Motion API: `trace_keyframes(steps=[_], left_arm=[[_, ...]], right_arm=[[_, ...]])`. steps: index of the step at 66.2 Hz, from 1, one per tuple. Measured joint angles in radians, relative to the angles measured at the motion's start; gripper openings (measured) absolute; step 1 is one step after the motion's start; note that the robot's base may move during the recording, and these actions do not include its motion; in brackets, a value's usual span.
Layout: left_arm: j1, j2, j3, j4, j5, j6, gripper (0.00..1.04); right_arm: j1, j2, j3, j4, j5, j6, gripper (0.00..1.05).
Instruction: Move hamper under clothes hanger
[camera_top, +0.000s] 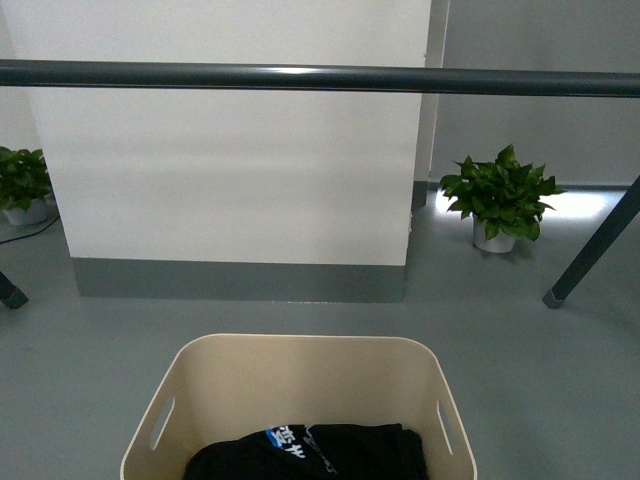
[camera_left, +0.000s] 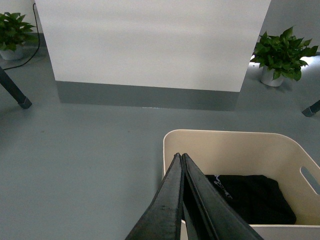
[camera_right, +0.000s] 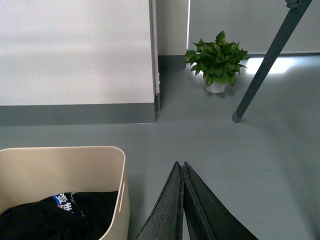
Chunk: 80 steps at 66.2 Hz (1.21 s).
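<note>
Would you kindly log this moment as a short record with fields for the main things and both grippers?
hamper: beige tub on the grey floor, nearest the camera
contents: black garment with a blue-and-white print
hanger: dark grey bar crossing high across the front view, slanted leg at the right
left gripper: shut, over the hamper's rim
right gripper: shut, beside the hamper, over bare floor
plants: potted plant by the wall, another far left

This looks like a plain indoor hall set up as a laundry corner. A grey smooth floor (camera_top: 90, 350) fills the lower frame, and a white wall (camera_top: 240, 170) with a grey skirting band stands at centre. Potted plants (camera_top: 498, 198) sit at right and far left, a clothes rack (camera_top: 320, 78) bar crosses the top, and a tub (camera_top: 300, 375) holding dark clothing (camera_top: 310, 455) sits at the bottom.
</note>
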Motion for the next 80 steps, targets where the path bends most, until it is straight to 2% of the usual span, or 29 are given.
trace_keyframes(steps=[20, 37, 80], left_arm=[[0.0, -0.202, -0.025, -0.168, 0.0, 0.002, 0.03], [0.0, -0.436, -0.026, -0.381, 0.0, 0.003, 0.03], [0.0, -0.698, -0.026, -0.635, 0.0, 0.004, 0.03]], right_arm=[[0.0, -0.205, -0.037, -0.167, 0.0, 0.0, 0.02], [0.0, -0.449, -0.049, -0.385, 0.0, 0.0, 0.02], [0.0, -0.729, -0.049, -0.654, 0.0, 0.0, 0.02]])
